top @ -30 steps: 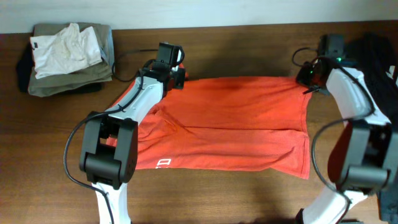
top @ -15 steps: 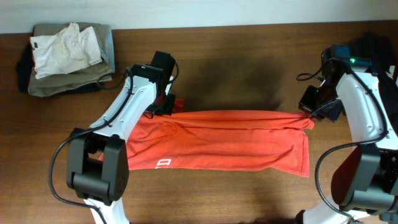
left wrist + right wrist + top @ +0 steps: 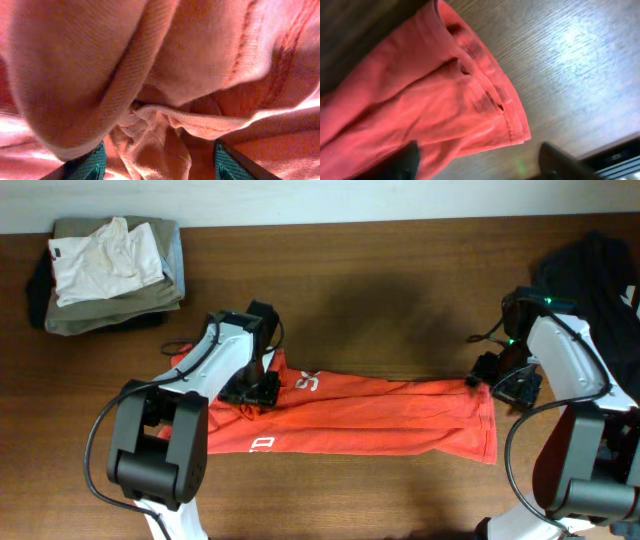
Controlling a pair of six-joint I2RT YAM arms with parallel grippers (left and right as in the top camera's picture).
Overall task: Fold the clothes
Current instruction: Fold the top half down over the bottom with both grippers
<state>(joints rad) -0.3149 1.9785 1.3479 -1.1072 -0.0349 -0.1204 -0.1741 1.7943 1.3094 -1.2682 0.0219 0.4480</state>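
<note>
Clothes (image 3: 380, 415): folded band on desk (image 3: 400, 310), 6 o'clock of centre. Left fingers (image 3: 92, 165), 9 o'clock end: cloth bunched between, not gripped. Right fingers (image 3: 560, 159), 3 o'clock end: spread, empty. Best next: flatten left bunch, align edges.

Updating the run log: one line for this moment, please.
T-shirt folded over on table | left pincer open | right pincer open | both at T-shirt ends

Two fragments of white block lettering show on the red-orange T-shirt (image 3: 400, 415) at lower centre of the overhead frame: one fragment (image 3: 307, 383) by its upper fold, another (image 3: 262, 444) near its lower left edge. Both are partial and too small to read.
</note>
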